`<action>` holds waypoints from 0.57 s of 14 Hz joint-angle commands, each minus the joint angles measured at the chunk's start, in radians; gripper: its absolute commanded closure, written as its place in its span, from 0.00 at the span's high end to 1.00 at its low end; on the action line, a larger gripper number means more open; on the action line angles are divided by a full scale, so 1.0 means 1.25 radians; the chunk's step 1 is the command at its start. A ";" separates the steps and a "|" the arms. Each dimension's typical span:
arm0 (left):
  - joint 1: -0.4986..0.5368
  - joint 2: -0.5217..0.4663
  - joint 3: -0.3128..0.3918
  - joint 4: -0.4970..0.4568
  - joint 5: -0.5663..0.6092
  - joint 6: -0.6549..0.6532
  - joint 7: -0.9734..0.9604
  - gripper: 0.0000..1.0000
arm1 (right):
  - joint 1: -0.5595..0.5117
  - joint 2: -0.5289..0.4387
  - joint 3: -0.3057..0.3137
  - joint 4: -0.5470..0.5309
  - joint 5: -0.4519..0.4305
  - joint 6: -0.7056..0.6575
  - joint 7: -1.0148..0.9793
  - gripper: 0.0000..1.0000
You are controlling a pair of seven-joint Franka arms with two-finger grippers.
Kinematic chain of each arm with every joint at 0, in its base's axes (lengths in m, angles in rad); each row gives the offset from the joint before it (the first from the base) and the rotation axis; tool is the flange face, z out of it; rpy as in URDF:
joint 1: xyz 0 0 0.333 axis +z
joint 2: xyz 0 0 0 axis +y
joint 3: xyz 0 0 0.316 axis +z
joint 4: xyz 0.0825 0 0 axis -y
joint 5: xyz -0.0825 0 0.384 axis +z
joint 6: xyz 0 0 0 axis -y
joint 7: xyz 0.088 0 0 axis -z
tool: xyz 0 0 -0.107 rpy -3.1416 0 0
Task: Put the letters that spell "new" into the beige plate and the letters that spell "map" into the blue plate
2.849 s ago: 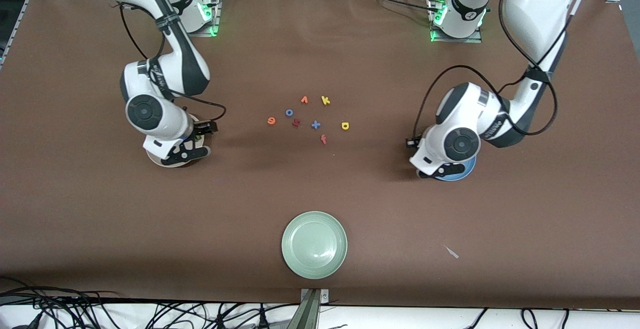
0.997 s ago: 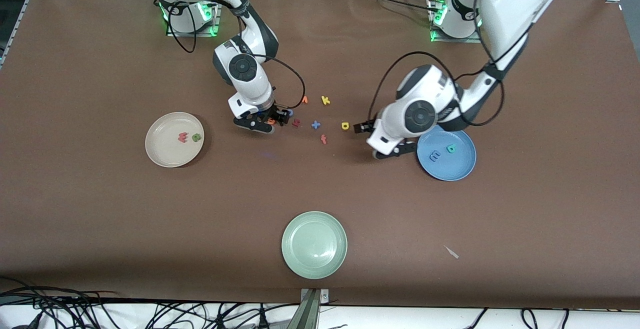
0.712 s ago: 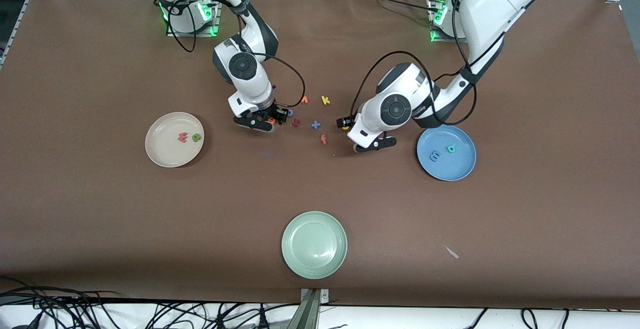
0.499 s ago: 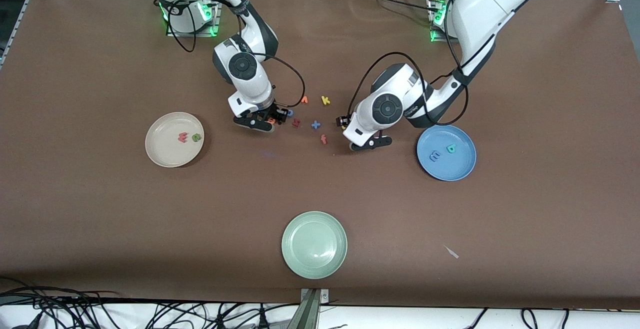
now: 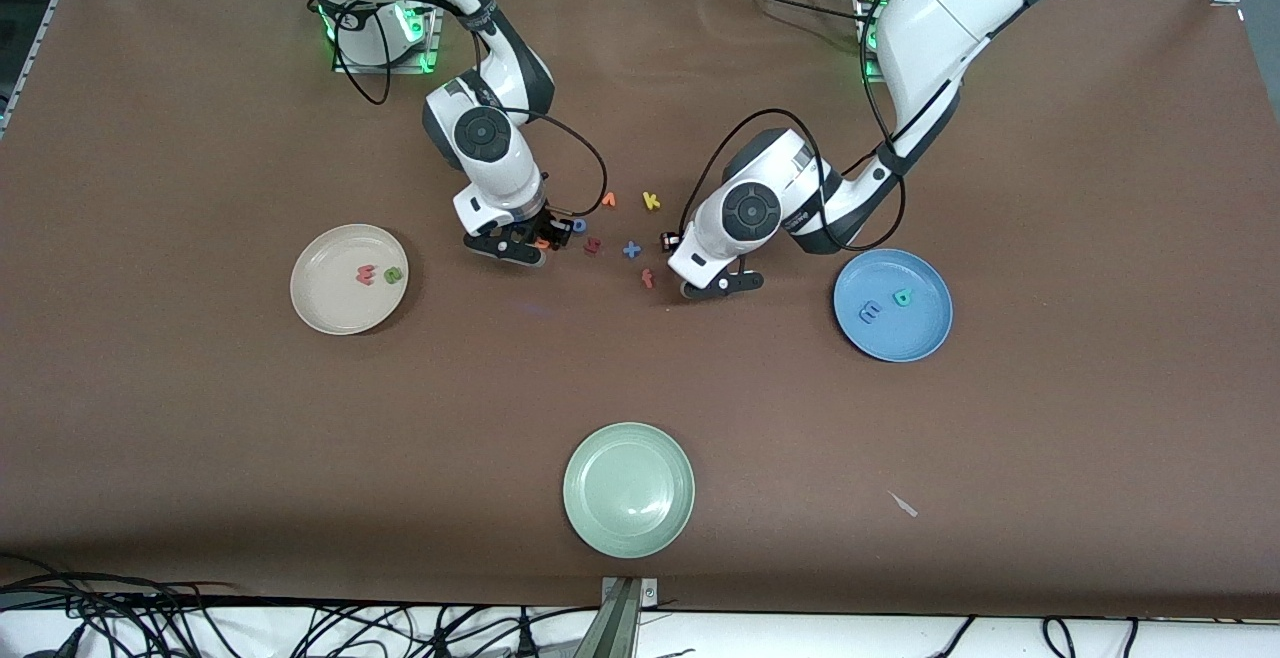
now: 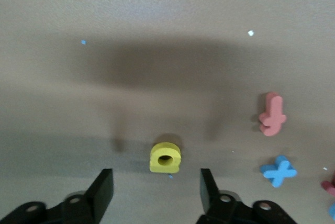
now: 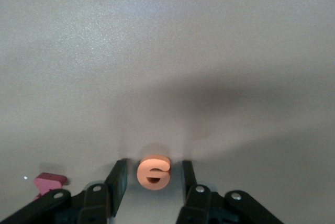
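Front view. Right gripper [image 5: 522,240] low over the letter cluster at mid-table, at the end toward the right arm; the orange "e" [image 5: 543,242] shows just beside its fingers. Left gripper [image 5: 700,273] low at the cluster's other end; the yellow "a" is hidden under it here. Beige plate [image 5: 325,303] toward the right arm's end of the table holds the pinkish-red "w" [image 5: 365,275] and green "n" [image 5: 393,275]. Blue plate [image 5: 915,338] toward the left arm's end holds the blue "m" [image 5: 870,312] and teal "p" [image 5: 903,297]. Pale green plate [image 5: 605,523] sits nearest the camera. Loose on the cloth: orange "v" [image 5: 608,200], yellow "k" [image 5: 651,201], blue cross [image 5: 631,250], red "f" [image 5: 647,278].

Left wrist view. Jaws spread, well clear of the yellow "a" [image 6: 165,157], which lies flat on the table between them. Red "f" and blue cross lie off to one side.

Right wrist view. Jaws narrowed around the orange "e", a slim gap on each side; letter flat on the table, not pinched.
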 commanded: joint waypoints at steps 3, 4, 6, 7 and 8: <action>-0.049 0.010 0.043 0.016 0.034 0.005 -0.010 0.60 | -0.007 -0.013 0.005 -0.020 0.013 0.015 -0.014 0.36; -0.051 0.010 0.043 0.016 0.031 0.005 -0.010 0.59 | -0.007 -0.012 0.005 -0.020 0.013 0.015 -0.014 0.34; -0.051 0.010 0.043 0.016 0.032 0.006 -0.010 0.51 | -0.007 -0.011 0.005 -0.018 0.013 0.014 -0.014 0.26; -0.051 0.010 0.043 0.016 0.036 0.006 -0.010 0.38 | -0.007 -0.011 0.005 -0.016 0.013 0.013 -0.013 0.24; -0.051 0.010 0.043 0.016 0.037 0.006 -0.010 0.26 | -0.007 -0.012 0.005 -0.015 0.013 0.010 -0.014 0.22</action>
